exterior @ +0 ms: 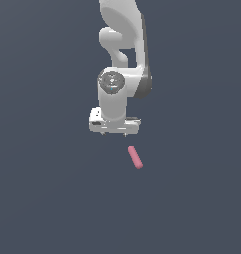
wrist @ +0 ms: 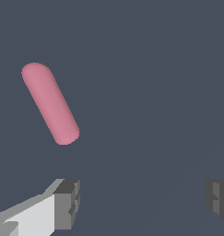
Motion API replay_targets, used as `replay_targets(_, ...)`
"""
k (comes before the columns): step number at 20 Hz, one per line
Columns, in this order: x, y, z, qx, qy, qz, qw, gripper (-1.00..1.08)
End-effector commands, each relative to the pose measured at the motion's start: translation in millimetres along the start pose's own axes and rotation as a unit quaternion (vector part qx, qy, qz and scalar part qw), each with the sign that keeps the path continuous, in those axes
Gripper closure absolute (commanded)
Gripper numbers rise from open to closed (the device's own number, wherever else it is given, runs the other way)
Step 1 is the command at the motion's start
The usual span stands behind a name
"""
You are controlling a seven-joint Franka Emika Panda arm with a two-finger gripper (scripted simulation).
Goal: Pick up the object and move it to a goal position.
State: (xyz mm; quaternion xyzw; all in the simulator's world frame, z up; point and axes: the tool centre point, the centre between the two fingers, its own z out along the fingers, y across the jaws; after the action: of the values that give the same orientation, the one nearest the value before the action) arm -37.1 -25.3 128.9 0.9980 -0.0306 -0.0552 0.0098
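The arm is in the approach step: the white gripper (exterior: 115,133) hangs near the middle of the exterior view, pointing down, and holds nothing. Its jaws stand wide apart; in the wrist view the two grey fingertips (wrist: 67,203) sit at opposite lower corners of the frame with only bare dark floor (wrist: 145,92) between them. The pink stick (exterior: 135,157) lies flat on the floor just below and slightly toward the exterior view's right of the gripper, apart from it and untouched. In the wrist view the stick (wrist: 50,103) fills the upper left of the frame, slanted, and it lies outside the gap between the fingers rather than within it. By my reading, the next move calls for shifting the gripper sideways until the stick sits midway between the fingers, perhaps turning the wrist so the jaws close across the stick's narrow width, then lowering and closing. No goal marker shows in either view. No box, tray or other container appears, so nothing is held in one.
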Motion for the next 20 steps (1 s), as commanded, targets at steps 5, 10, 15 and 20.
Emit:
replay_targets(5, 3, -4, 2, -0.001, 0.002, -0.01, 0.9999, -0.92)
replay_targets(10, 16, -22, 12, -0.003, 0.012, -0.051, 0.9986, -0.92)
replay_targets(15, 37, -56, 29, -0.004, 0.031, -0.121, 0.9921, -0.92)
replay_targets(20, 52, -87, 44, -0.002, 0.047, -0.181, 0.9824, -0.92)
